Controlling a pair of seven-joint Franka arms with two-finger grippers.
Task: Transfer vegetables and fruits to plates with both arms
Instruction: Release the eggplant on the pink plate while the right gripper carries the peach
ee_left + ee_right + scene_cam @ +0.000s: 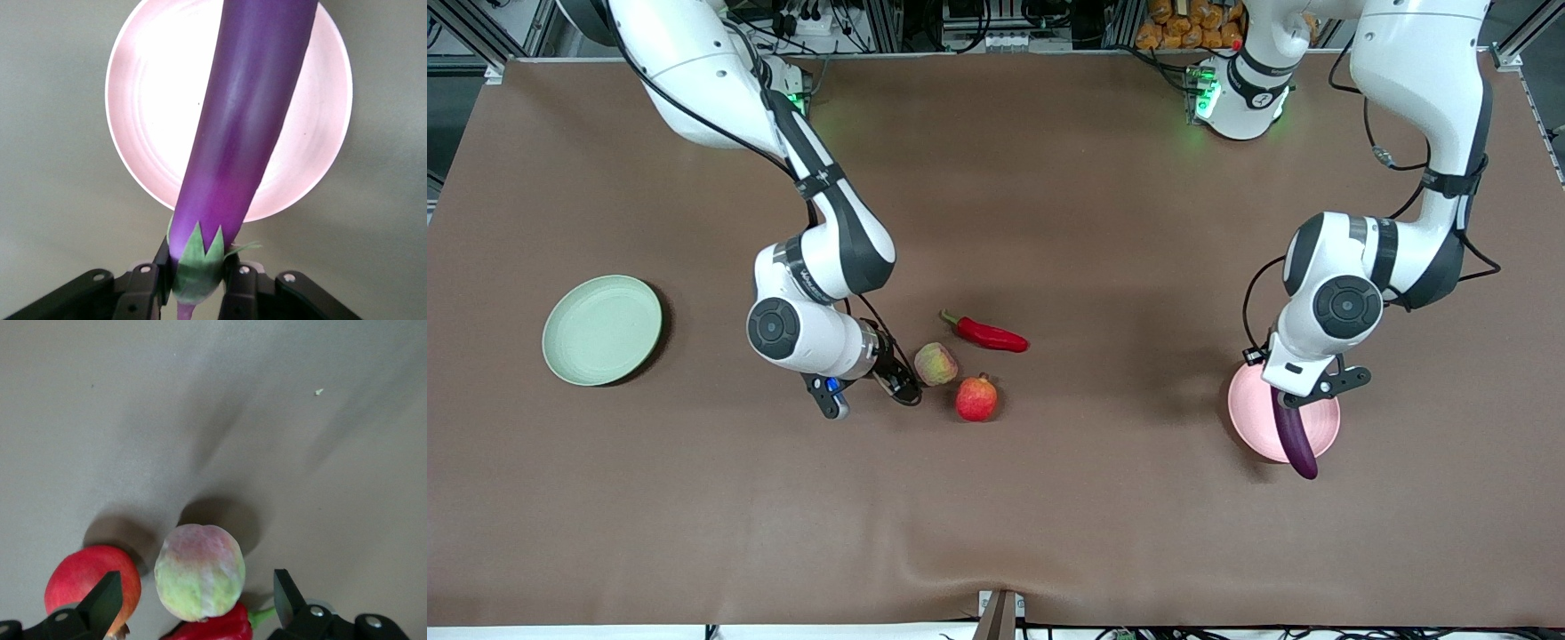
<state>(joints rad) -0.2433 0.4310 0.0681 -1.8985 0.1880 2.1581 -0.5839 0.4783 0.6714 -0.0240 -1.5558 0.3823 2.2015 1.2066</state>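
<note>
**Nothing plated yet; eggplant nearly there**

Left gripper clamped on eggplant at its stem end, hanging over pink plate; not released. Right gripper spread wide above and short of yellow-green fruit on counter, not closed; pomegranate & chili beside it; green plate w/ nothing on it, toward right arm's end.

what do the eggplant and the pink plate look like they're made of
The eggplant, clamped at its stem end in the left gripper, looks like glossy moulded plastic: smooth, even purple, soft highlights. The pink plate under it looks matte, maybe plastic or fibre composite: dull surface, faint rings.
</note>
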